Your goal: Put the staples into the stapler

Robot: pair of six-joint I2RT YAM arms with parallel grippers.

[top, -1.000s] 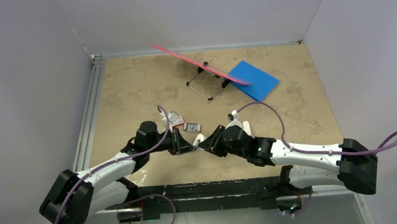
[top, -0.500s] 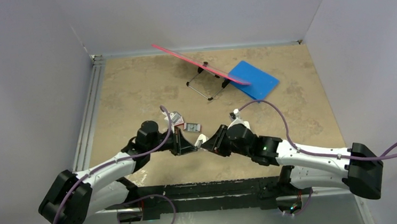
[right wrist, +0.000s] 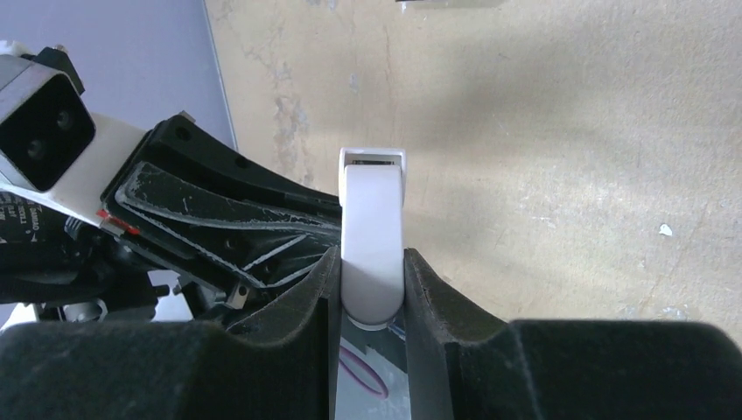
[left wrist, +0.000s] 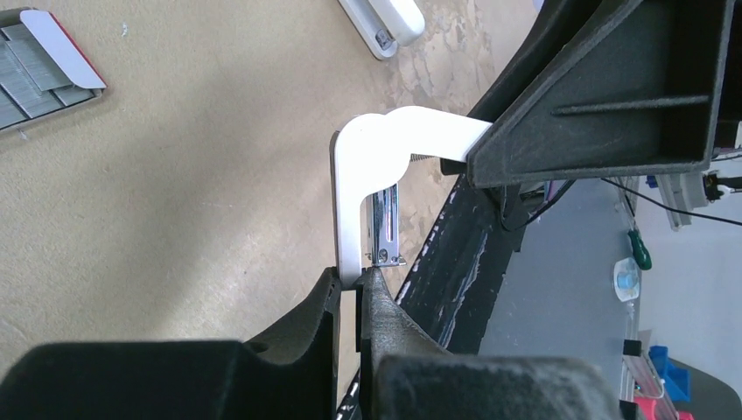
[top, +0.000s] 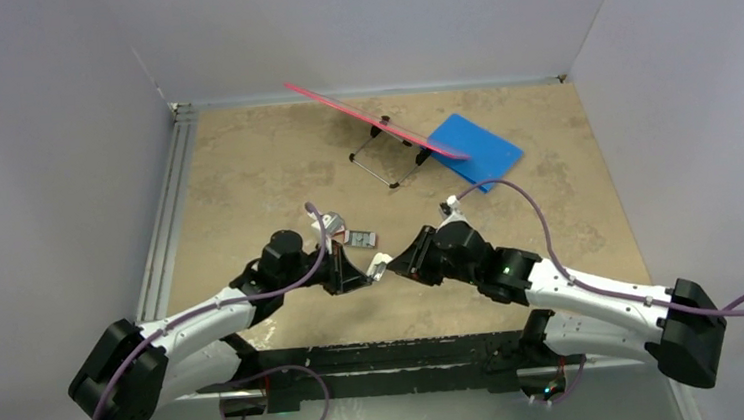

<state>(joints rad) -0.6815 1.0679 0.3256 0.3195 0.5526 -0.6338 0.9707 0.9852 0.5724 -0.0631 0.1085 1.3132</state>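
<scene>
Two grippers share one white stapler (left wrist: 350,175), held up off the desk (left wrist: 175,192) between them. The left gripper (left wrist: 350,278) has its jaws drawn almost together, pinching the thin end of the white base. The right gripper (right wrist: 371,258) has its jaws pressed against both flanks of the stapler's other limb.

In the left wrist view the stapler makes an L. The top arm is swung away from the body, so the shiny metal magazine rail (left wrist: 383,229) and a spring are bared. The opening step therefore looks done, or very nearly. Whether the rail already carries any strip cannot be told from these views, though none stands out.

The staples (left wrist: 39,66) are not in either gripper. Grey strips lie in their red-edged box on the desk, well apart from the stapler in the left wrist view. From above they lie just beyond the two grippers. A second stapler (left wrist: 389,19) rests on the desk and takes no part.

Most of the task seems to be left. One gripper must let go and a strip must be lifted from the box. The strip then has to go into the rail and the top arm be pressed shut. With both grippers occupied, freeing one without the stapler snapping closed looks like the awkward part.
</scene>
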